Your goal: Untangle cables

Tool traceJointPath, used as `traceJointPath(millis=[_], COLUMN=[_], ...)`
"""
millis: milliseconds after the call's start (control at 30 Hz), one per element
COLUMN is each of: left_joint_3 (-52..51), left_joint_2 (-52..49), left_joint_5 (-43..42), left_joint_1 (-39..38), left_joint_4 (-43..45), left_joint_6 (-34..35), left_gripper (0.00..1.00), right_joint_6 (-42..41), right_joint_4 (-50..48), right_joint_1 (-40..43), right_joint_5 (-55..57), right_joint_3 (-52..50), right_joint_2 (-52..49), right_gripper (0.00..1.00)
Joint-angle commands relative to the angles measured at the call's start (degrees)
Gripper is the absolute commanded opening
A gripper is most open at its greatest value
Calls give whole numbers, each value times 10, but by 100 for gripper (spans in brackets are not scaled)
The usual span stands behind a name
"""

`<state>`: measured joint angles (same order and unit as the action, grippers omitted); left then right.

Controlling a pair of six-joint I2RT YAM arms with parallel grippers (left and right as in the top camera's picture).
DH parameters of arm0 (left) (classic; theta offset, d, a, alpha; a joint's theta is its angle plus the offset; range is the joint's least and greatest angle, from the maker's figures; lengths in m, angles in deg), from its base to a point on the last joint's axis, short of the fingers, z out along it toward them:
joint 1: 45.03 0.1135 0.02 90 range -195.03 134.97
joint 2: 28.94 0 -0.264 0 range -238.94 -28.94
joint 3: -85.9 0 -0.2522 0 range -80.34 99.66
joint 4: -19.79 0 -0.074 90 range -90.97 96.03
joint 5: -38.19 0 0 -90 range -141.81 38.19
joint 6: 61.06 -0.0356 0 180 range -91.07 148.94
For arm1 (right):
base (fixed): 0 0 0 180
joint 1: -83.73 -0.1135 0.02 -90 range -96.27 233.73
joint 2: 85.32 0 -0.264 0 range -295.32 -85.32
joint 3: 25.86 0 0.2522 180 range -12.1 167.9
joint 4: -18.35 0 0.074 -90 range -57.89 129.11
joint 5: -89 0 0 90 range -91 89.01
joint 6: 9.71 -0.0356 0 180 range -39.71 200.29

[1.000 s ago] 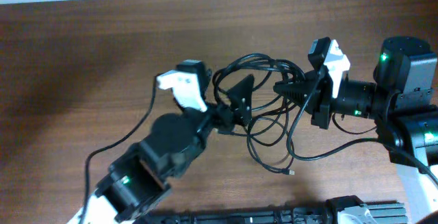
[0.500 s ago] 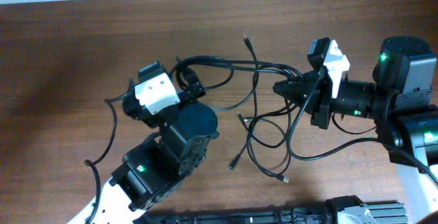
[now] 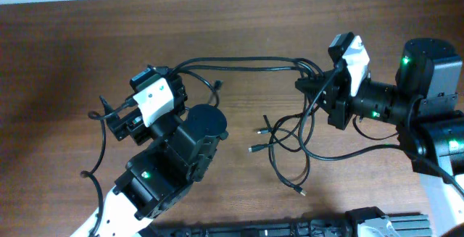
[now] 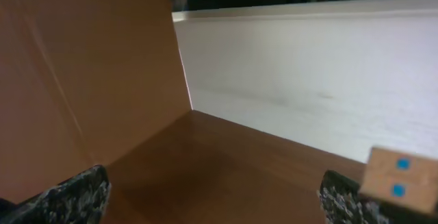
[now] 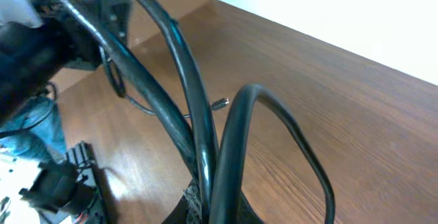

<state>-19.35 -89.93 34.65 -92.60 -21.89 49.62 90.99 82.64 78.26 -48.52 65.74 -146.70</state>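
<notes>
Right pincer (image 3: 306,85) is clamped on the cables (image 3: 246,64). In the right wrist view several black strands rise straight out from between its fingertips (image 5: 212,212) and fan away over the desk (image 3: 58,63). From this grip a few strands run side by side, taut and above the desk, leftward to the left arm. There they bend down close beside the left pincer (image 3: 132,98), on its side toward the right arm. One short end with a plug (image 3: 217,85) sticks out there. Whether the strands touch the left arm at the bend, I cannot tell.

Left pincer is spread wide. The left wrist view shows its two fingers (image 4: 75,196) at the lower corners, far apart, with only desk and the pale ground beyond it between them. It grips nothing, and the cables lie behind and beside it, not within its jaws.

Below the right pincer the other strands hang down into loose, crossing loops (image 3: 290,146) on the desk. Three plug ends lie free there, two (image 3: 255,148) at the left of the loops and one (image 3: 301,191) nearer the front edge.
</notes>
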Motion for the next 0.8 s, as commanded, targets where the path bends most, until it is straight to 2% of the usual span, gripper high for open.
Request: traceJointPath(millis=[0, 100, 233, 367, 500, 767], left_joint_3=[6, 6, 5, 5, 5, 5], left_joint_2=[2, 1, -1, -2, -2, -2], left_joint_5=[-70, -161, -242, -257, -257, -257], left_joint_1=[7, 7, 7, 7, 7, 7], left_joint_4=[-34, -104, -198, -275, -324, -346], left_joint_6=[-11, -11, -11, -10, -10, -10], left_gripper=[99, 99, 99, 99, 99, 99], right_joint_6=[-23, -31, -87, -143, -158, -161], right_joint_4=[-9, -24, -63, -111, -159, -165], right_joint_1=[-1, -1, -1, -1, 0, 0], right_joint_5=[28, 35, 87, 150, 168, 225], right_joint_3=[11, 12, 12, 12, 12, 12], right_joint_2=[2, 2, 2, 2, 2, 2], right_gripper=[4, 4, 4, 4, 4, 4])
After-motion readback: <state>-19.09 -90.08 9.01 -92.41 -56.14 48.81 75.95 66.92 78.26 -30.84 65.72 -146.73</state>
